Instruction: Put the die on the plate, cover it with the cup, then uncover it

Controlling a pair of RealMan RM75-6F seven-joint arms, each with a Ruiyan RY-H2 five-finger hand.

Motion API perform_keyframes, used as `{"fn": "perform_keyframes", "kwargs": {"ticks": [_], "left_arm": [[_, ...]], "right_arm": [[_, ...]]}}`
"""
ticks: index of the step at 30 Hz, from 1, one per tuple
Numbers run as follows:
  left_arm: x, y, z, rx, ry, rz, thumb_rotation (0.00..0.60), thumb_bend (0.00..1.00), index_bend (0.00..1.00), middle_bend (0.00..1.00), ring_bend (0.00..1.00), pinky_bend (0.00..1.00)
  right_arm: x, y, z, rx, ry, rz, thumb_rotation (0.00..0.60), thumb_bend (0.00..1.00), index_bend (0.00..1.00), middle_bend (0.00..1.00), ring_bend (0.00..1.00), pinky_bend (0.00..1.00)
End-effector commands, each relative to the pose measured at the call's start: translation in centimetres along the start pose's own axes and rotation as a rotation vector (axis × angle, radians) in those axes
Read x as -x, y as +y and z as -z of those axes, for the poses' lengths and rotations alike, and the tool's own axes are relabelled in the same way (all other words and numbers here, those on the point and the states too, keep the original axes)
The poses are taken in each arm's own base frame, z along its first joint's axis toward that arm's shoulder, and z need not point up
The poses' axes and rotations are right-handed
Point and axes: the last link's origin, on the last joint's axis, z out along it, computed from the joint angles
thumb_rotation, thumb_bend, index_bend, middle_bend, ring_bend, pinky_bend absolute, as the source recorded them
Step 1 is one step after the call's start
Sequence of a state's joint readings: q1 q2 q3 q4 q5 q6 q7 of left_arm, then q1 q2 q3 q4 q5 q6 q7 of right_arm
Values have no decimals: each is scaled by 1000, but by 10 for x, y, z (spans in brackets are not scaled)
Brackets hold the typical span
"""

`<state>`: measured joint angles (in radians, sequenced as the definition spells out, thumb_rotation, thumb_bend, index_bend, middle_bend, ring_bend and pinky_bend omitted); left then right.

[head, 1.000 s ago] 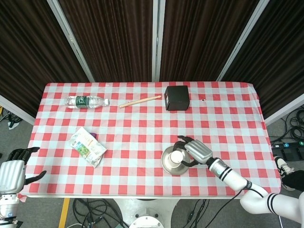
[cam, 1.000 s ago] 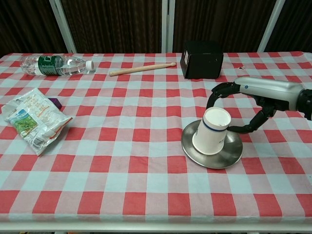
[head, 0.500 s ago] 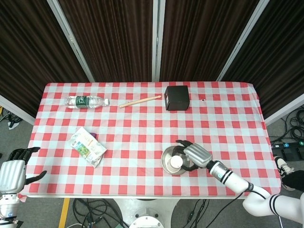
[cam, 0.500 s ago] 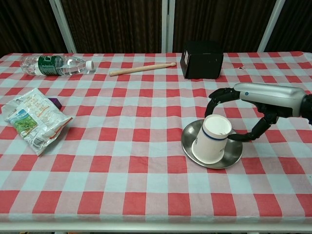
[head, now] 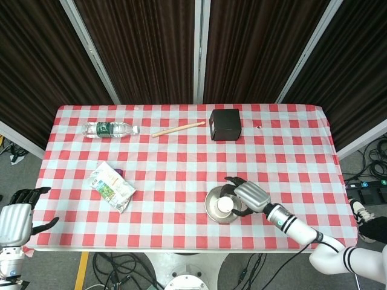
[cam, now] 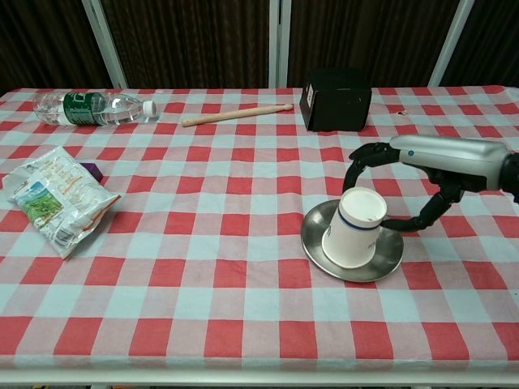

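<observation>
Cup (cam: 354,235) sits inverted on the plate (cam: 391,261), leaning slightly, just left of the right hand (cam: 422,174). The hand's fingers (cam: 362,158) arch over and around the cup top in the chest view; hand curled round the cup, holding it, as far as can be told. Die partly hidden by the snack bag. Left hand (head: 15,216) hangs off the bench (cam: 243,308) edge, far left, fingers apart, empty. Beyond the right hand: black box (cam: 335,98), stick (cam: 236,114). Far left: bottle (cam: 93,107) with green label, text illegible; snack bag (cam: 57,198), print unreadable.
</observation>
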<state>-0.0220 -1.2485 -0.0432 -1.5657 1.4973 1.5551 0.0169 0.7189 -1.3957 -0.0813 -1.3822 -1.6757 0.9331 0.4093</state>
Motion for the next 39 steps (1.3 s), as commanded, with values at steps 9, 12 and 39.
{"fn": "perform_keyframes", "kwargs": {"ticks": [9,12,39], "left_arm": [[0,0,-1,-1,2,2,600,0,271,306,263,209],[0,0,-1,1,0,1,600,0,271,306,264,209],[0,-1,0,-1,5,5,600,0,271,306,263,210]], "right_arm": [[-5,6,-5,31,41,-28,600,327,497,240,41,99],[1,-2,3,-14,-2,-22,600,327,497,243,41,99],[1,-1,4,2,-9,-6,600,327,498,243,41,90]]}}
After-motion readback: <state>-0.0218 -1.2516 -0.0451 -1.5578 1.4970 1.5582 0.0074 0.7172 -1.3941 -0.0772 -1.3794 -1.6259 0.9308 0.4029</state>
